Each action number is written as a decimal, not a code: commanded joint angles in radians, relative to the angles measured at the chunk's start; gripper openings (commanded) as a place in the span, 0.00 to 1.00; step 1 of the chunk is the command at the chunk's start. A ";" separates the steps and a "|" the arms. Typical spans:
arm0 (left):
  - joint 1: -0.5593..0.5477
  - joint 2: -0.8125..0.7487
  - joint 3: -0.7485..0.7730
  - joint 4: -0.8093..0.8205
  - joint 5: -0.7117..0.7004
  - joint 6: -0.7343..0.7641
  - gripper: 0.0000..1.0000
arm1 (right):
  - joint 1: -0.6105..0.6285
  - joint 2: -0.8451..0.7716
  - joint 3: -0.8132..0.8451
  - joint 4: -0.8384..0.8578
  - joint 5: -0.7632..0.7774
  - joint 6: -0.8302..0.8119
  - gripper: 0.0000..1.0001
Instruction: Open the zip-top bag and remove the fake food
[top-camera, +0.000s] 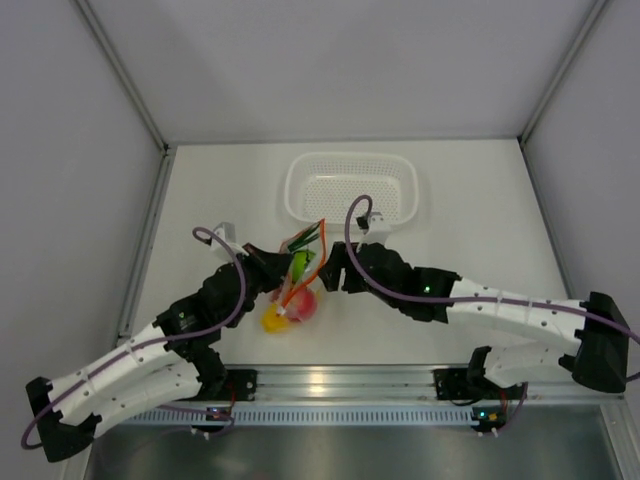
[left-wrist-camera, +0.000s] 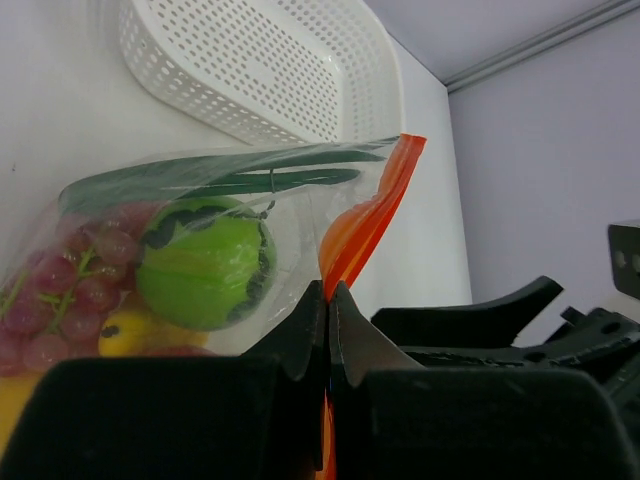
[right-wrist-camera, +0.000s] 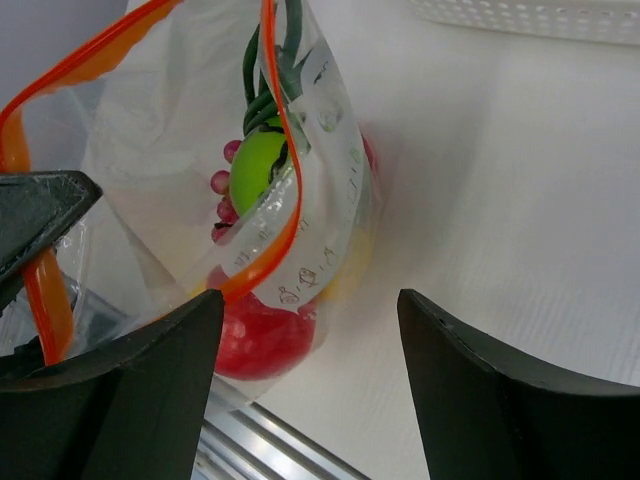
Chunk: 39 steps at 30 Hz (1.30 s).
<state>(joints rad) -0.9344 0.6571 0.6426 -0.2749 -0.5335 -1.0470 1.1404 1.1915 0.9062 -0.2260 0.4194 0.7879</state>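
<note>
Top view: one zip-top bag (top-camera: 296, 283) holding the fake food (top-camera: 300, 302) lies mid-table, with one white basket (top-camera: 350, 160) at its 12 o'clock.

Left wrist: the left gripper (left-wrist-camera: 328, 300) is pinched tight on the bag's orange strip (left-wrist-camera: 365, 225). One green ball (left-wrist-camera: 205, 265) sits at its 10 o'clock.

Right wrist: the right gripper (right-wrist-camera: 310, 310) gapes, grasping nothing, and the bag is at its 11 o'clock.

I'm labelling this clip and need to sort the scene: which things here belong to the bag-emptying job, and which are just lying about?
Part of the job:
- zip-top bag
- fake food inside it
- left gripper, pinching the orange zip strip
- right gripper, open at the bag's mouth

Just lying about:
- white perforated basket, behind the bag
</note>
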 joint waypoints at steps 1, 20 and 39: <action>-0.036 -0.005 -0.008 0.105 -0.071 -0.053 0.00 | -0.021 0.054 0.089 0.119 -0.062 0.039 0.71; -0.086 0.052 -0.014 0.105 -0.166 -0.097 0.00 | -0.014 0.071 0.031 0.090 0.050 0.105 0.59; -0.132 0.078 -0.037 0.155 -0.201 -0.137 0.00 | -0.013 0.068 -0.116 0.373 -0.004 0.220 0.41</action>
<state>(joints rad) -1.0573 0.7444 0.6109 -0.1764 -0.7067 -1.1801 1.1191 1.2427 0.7345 0.0444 0.4297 0.9932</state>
